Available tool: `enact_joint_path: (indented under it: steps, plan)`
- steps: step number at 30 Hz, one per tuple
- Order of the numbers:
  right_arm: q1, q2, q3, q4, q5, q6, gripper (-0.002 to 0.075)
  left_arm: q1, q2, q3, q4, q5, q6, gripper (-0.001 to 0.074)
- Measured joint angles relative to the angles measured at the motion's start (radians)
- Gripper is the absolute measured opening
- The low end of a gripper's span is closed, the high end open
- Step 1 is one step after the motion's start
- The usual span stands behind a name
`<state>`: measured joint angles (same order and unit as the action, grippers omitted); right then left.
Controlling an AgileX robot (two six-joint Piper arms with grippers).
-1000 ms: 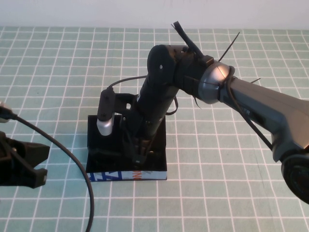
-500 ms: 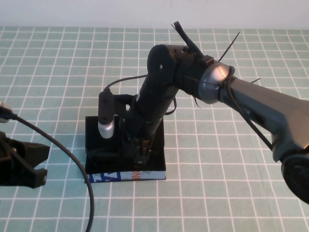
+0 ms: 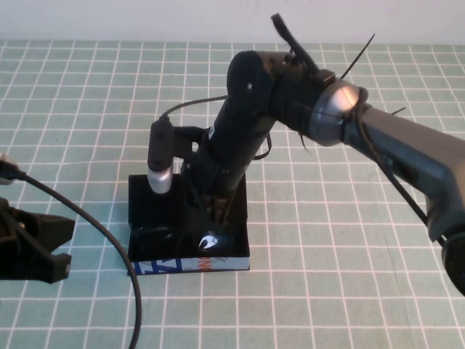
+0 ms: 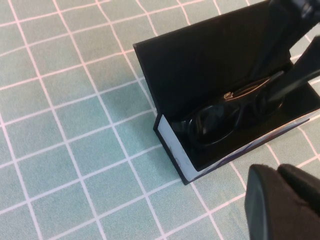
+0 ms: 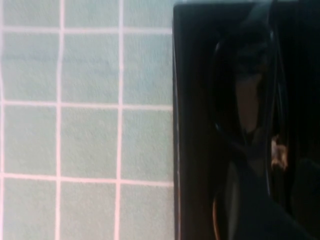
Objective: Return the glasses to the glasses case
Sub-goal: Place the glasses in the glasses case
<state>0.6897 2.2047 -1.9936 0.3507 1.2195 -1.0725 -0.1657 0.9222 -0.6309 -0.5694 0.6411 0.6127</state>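
Now the glasses (image 4: 235, 112) lie inside the glasses case (image 3: 189, 218) at frame centre; placing looks finished. The right tool (image 3: 212, 218) above them is released, I judge; next, withdraw clear and shut the lid. The left tool (image 3: 36, 243) idles lower left, spread open.

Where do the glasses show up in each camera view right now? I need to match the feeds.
High view: the glasses lie inside the glasses case, under the right gripper.
Left wrist view: glasses in the open case, right of centre; left gripper in the lower corner.
Right wrist view: glasses in the dark case at the right.
Shared landmark: the glasses case.
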Motion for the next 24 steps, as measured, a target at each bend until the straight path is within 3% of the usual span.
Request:
enact_joint_path:
  steps: [6,13,24]
  plan:
    - [-0.001,-0.005,-0.002,0.051,0.002,0.0,0.0143,0.0,0.0,0.0,0.0,0.0,0.0,-0.0001]
    - [0.001,-0.004,-0.002,0.233,-0.058,0.0,0.0115,0.0,0.0,0.0,0.0,0.0,0.0,-0.0001]
    - [0.061,0.071,-0.002,0.256,-0.232,0.024,0.011,0.0,0.0,0.0,0.0,-0.017,0.0,-0.0001]
